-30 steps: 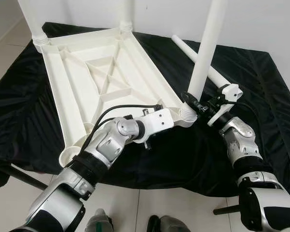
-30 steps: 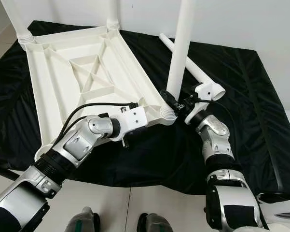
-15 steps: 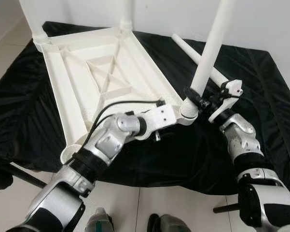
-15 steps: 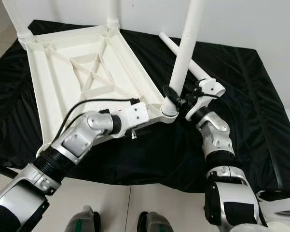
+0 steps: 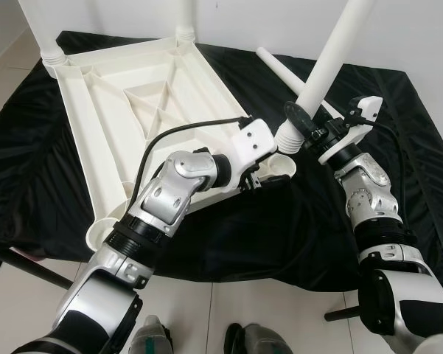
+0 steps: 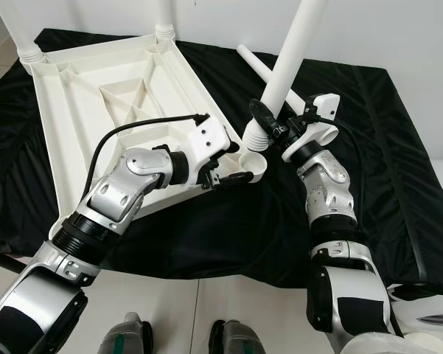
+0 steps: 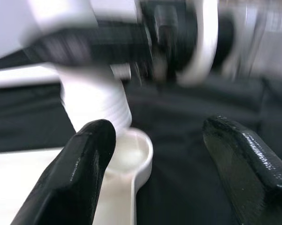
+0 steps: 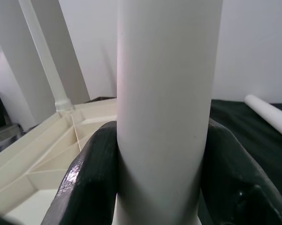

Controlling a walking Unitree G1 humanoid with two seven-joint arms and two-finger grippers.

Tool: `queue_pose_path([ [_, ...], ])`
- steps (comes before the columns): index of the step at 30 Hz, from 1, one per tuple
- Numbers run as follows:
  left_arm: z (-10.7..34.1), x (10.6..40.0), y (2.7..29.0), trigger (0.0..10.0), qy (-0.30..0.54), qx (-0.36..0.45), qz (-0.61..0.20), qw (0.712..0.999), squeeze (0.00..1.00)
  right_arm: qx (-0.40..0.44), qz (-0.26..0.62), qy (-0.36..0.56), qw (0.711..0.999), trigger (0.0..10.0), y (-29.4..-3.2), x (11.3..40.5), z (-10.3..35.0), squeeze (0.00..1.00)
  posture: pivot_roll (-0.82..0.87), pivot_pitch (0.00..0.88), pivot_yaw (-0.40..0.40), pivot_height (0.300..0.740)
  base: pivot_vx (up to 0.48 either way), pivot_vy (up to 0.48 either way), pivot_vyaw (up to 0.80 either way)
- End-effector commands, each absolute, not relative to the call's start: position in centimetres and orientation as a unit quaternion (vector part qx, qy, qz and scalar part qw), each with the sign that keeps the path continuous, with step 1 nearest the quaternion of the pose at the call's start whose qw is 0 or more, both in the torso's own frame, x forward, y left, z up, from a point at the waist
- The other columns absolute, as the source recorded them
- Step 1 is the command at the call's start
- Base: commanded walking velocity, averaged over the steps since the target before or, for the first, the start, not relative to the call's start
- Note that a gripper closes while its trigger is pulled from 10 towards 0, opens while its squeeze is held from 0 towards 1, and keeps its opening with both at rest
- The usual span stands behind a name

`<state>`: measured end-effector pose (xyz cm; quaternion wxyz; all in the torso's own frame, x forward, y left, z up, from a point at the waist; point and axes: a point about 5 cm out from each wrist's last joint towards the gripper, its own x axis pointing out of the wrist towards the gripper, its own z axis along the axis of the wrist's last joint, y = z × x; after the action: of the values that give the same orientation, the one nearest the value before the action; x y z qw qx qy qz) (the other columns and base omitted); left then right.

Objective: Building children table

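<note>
The white table top (image 5: 81, 140) lies upside down on a black cloth, with two legs (image 5: 38, 29) standing in its far corners. My right gripper (image 5: 304, 125) is shut on a third white leg (image 5: 328, 66), tilted to the right, its ribbed end (image 5: 287, 136) hanging just above the empty near-right corner socket (image 5: 281, 164). Its fingers (image 8: 91, 183) wrap the leg (image 8: 166, 93). My left gripper (image 6: 228, 177) is open at that corner, its fingers (image 7: 84, 168) spread beside the socket (image 7: 131, 154).
A fourth leg (image 5: 280, 66) lies loose on the black cloth (image 5: 398, 147) behind the right gripper. Pale floor tiles (image 5: 15, 310) and my feet are in front. A dark bar (image 5: 29, 265) sticks out at the near left. A white wall stands behind.
The right gripper has lifted the leg out of the corner socket and leaned it to the right. The left gripper has risen and opened wide by the emptied socket.
</note>
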<state>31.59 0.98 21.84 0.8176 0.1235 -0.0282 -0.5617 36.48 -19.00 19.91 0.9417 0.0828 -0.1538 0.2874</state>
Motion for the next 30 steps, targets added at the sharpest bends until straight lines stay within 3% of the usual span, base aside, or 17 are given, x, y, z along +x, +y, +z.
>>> queue_pose_path([
  [1, 22.8, 32.0, 1.3, 10.0, -0.037, 0.094, -0.524, 0.846, 0.00, 0.074, 0.276, -0.134, 0.949, 10.0, -19.6, 36.3, 19.4, 0.00, 0.04, 0.034, -0.059, 0.740, 0.000, 0.000, 0.00],
  [7, 23.2, 32.7, 2.1, 10.0, -0.038, 0.043, -0.487, 0.871, 0.00, 0.058, 0.244, -0.109, 0.962, 10.0, -20.2, 36.3, 18.4, 0.00, 0.05, 0.011, -0.069, 0.740, 0.000, 0.000, 0.00],
  [8, 23.3, 32.8, 2.3, 10.0, -0.046, 0.037, -0.482, 0.874, 0.06, 0.061, 0.243, -0.107, 0.962, 10.0, -20.2, 36.2, 18.3, 0.00, 0.05, 0.006, -0.072, 0.740, 0.000, 0.000, 0.00],
  [10, 23.3, 32.8, 2.3, 10.0, -0.046, 0.037, -0.482, 0.874, 0.06, 0.061, 0.243, -0.107, 0.962, 10.0, -20.2, 36.2, 18.3, 0.00, 0.05, 0.006, -0.072, 0.740, 0.000, 0.000, 0.00],
  [11, 23.4, 32.9, 2.6, 10.0, -0.045, 0.015, -0.477, 0.878, 1.00, 0.062, 0.243, -0.106, 0.962, 10.0, -20.2, 36.0, 18.0, 0.00, 0.06, 0.000, -0.077, 0.740, 0.000, 0.000, 0.00],
  [14, 23.4, 32.9, 2.6, 10.0, -0.045, 0.015, -0.477, 0.878, 1.00, 0.062, 0.243, -0.106, 0.962, 10.0, -20.2, 36.0, 18.0, 0.00, 0.06, 0.000, -0.077, 0.740, 0.000, 0.000, 0.00],
  [22, 25.4, 32.6, 3.2, 10.0, -0.061, -0.083, -0.482, 0.870, 1.00, 0.061, 0.285, -0.096, 0.952, 10.0, -18.9, 35.2, 17.0, 0.00, 0.08, 0.000, -0.092, 0.740, 0.000, 0.000, 0.00],
  [23, 26.3, 32.1, 3.0, 10.0, -0.071, -0.112, -0.503, 0.854, 0.47, 0.056, 0.309, -0.094, 0.945, 10.0, -18.4, 34.9, 16.9, 0.00, 0.08, 0.000, -0.096, 0.740, 0.000, 0.000, 0.00],
  [24, 26.9, 31.8, 2.8, 10.0, -0.077, -0.130, -0.518, 0.842, 0.00, 0.053, 0.323, -0.093, 0.940, 10.0, -18.1, 34.7, 16.8, 0.00, 0.08, 0.000, -0.096, 0.740, 0.000, 0.000, 0.00],
  [26, 26.9, 31.8, 2.8, 10.0, -0.077, -0.130, -0.518, 0.842, 0.00, 0.053, 0.323, -0.093, 0.940, 10.0, -18.1, 34.7, 16.8, 0.00, 0.08, 0.000, -0.096, 0.740, 0.000, 0.000, 0.00],
  [27, 27.3, 31.3, 2.4, 10.0, -0.080, -0.144, -0.543, 0.823, 0.00, 0.046, 0.351, -0.088, 0.931, 10.0, -17.8, 34.3, 16.6, 0.00, 0.09, 0.000, -0.101, 0.740, 0.000, 0.000, 0.00],
  [30, 27.6, 30.9, 2.0, 10.0, -0.082, -0.148, -0.557, 0.813, 0.00, 0.042, 0.375, -0.083, 0.922, 10.0, -17.6, 34.0, 16.6, 0.00, 0.09, 0.000, -0.103, 0.740, 0.000, 0.000, 0.00],
])
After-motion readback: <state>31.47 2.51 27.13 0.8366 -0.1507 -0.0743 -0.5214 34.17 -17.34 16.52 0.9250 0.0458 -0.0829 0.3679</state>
